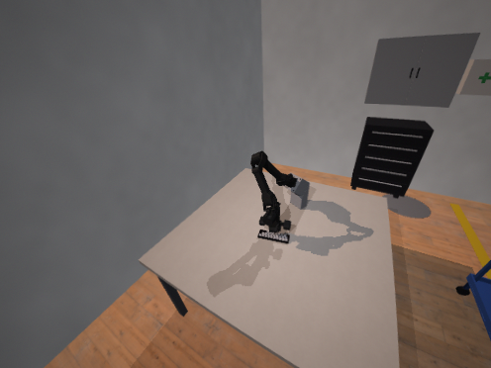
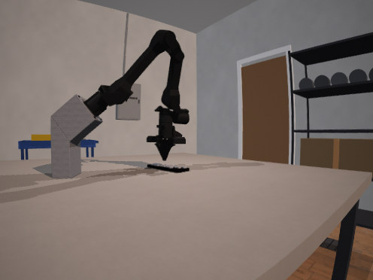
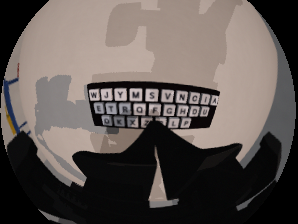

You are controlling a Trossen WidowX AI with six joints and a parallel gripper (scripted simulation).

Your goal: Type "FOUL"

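Note:
A small black keyboard with white keys [image 3: 153, 107] lies flat on the beige table; it also shows in the top view [image 1: 273, 236] and the exterior view [image 2: 168, 167]. My gripper [image 2: 164, 157] is shut with nothing between the fingers, and its tips form one point aimed straight down. It hovers a short way above the keyboard without touching it. In the wrist view the closed fingertips [image 3: 154, 125] sit over the near row of keys, around the middle. The key letters are mostly clear enough to read.
The arm's grey angled base block [image 2: 68, 141] stands on the table behind the keyboard. A black drawer cabinet [image 1: 391, 154] stands off the table by the far wall. A black shelf with a cardboard box [image 2: 335, 152] is at the right.

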